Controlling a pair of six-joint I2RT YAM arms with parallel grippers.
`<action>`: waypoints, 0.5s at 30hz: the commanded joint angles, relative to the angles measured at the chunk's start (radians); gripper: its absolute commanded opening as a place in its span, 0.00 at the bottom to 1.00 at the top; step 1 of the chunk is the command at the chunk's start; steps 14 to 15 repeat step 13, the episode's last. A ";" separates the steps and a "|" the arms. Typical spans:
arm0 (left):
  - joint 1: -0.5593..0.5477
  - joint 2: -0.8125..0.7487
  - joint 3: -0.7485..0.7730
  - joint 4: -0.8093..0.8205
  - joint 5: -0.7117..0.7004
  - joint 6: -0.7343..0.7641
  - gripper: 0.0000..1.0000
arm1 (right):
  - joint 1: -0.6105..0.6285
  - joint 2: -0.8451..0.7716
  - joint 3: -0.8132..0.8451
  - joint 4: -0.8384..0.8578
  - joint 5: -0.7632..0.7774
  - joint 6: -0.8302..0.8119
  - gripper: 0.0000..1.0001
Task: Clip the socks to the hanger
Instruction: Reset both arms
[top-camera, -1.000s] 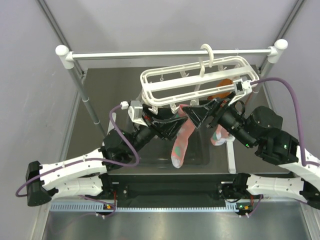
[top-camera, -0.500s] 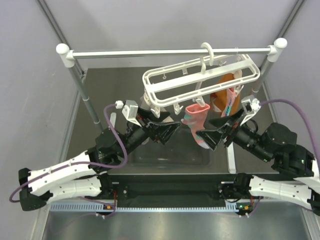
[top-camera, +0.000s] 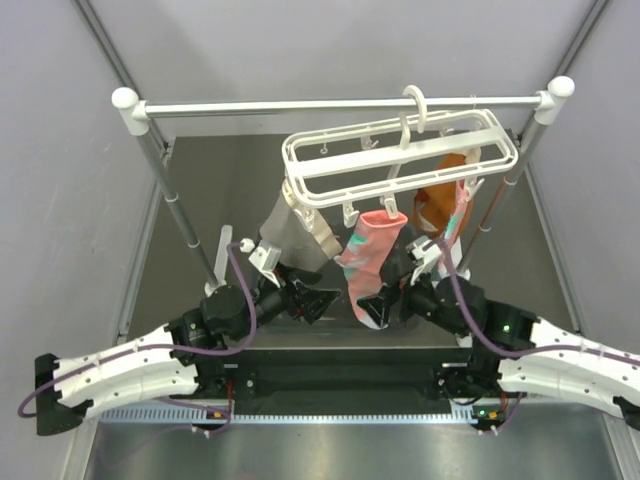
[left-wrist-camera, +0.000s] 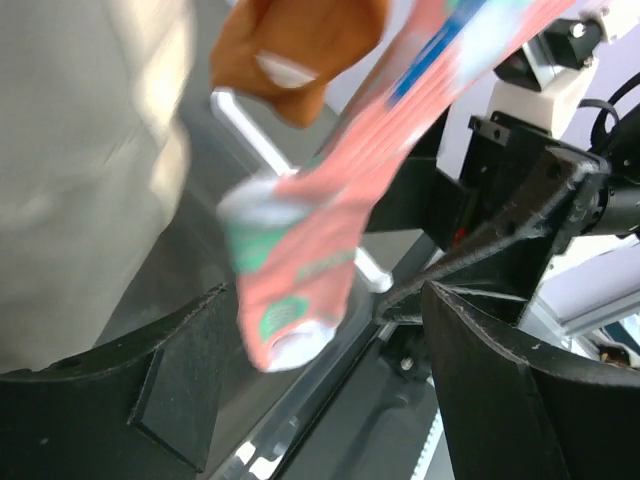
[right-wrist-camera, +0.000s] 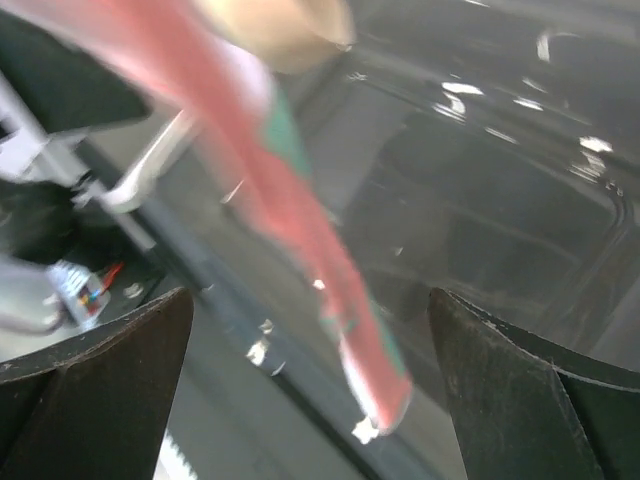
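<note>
The white hanger (top-camera: 400, 156) hangs by its hook from the metal rail. One salmon-pink sock (top-camera: 368, 262) with mint toe and heel hangs from a clip on the hanger's near rail. The other sock (top-camera: 458, 214) hangs at the right beside the rust-orange cloth. My left gripper (top-camera: 322, 298) is open and empty, low and just left of the first sock's lower end. My right gripper (top-camera: 396, 292) is open and empty just right of it. In the left wrist view the sock (left-wrist-camera: 300, 262) dangles ahead of the open gripper (left-wrist-camera: 325, 300). In the right wrist view the sock (right-wrist-camera: 300, 225) is a blur ahead of the open gripper (right-wrist-camera: 310, 300).
A beige-grey cloth (top-camera: 295, 236) hangs from the hanger's left end, a rust-orange cloth (top-camera: 434, 198) from its right. The metal rail (top-camera: 340, 104) with white ball ends spans the back on two posts. A dark tray floor (top-camera: 200, 200) lies below.
Both arms have drawn back and down from the hanger toward the near edge. The middle sock now hangs freely from its clip, and the hanger still hangs slanted.
</note>
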 joint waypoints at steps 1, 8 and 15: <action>-0.003 -0.100 -0.149 0.105 -0.049 -0.082 0.79 | 0.005 0.048 -0.129 0.292 0.111 0.056 1.00; -0.001 -0.239 -0.367 0.260 -0.092 -0.183 0.79 | 0.007 0.160 -0.306 0.601 0.224 0.163 1.00; -0.003 -0.314 -0.448 0.274 -0.080 -0.223 0.80 | 0.007 0.148 -0.407 0.596 0.320 0.254 1.00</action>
